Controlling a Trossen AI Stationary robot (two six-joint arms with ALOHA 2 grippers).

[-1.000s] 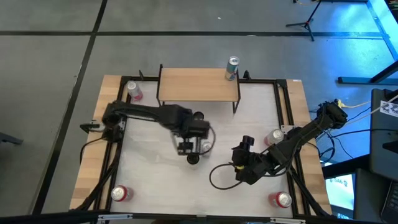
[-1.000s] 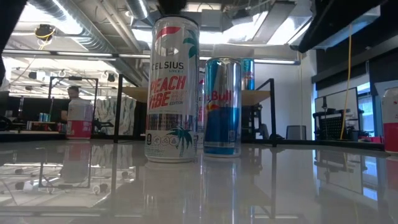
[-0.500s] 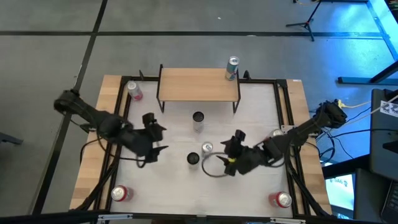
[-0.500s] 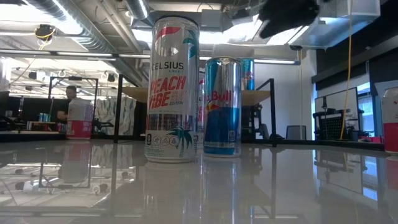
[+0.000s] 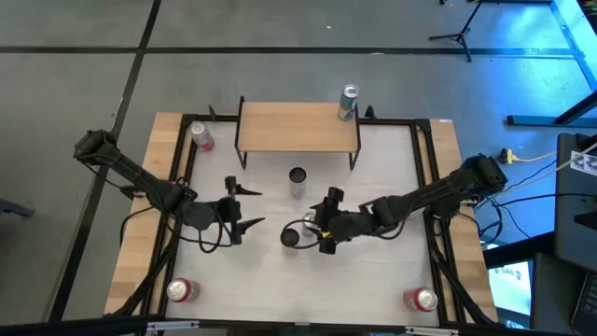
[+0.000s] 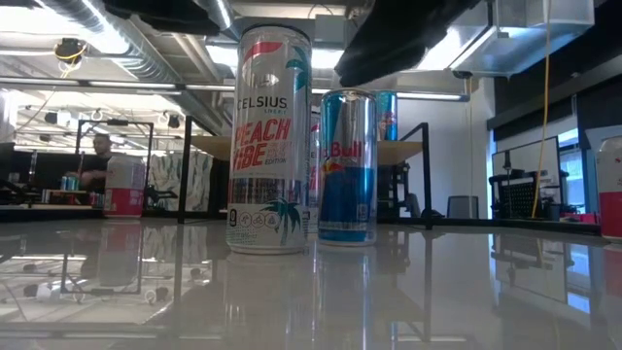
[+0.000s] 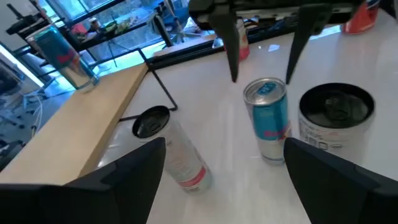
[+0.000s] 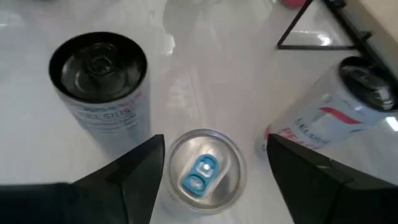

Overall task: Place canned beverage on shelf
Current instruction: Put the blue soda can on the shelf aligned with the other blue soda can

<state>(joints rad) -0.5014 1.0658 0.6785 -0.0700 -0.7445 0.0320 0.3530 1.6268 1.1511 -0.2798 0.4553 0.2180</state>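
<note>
1. Right gripper [image 8: 205,155]: fingers spread wide, grasping nothing, straddling the blue-and-silver can [image 8: 200,173] mid-surface.
2. Left gripper [image 5: 244,207]: fingers released, empty, left of the cans.
3. Shelf [image 5: 297,127]: light-wood board carrying a teal can [image 5: 347,103].

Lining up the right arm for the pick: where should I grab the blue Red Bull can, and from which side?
Grip the Red Bull can across its round side wall just below the rim, coming straight down from above. It stands upright, and the right gripper already hangs over it with open jaws either side. The black-topped Celsius can stands close beside it, so descend vertically rather than sweep in sideways.
</note>
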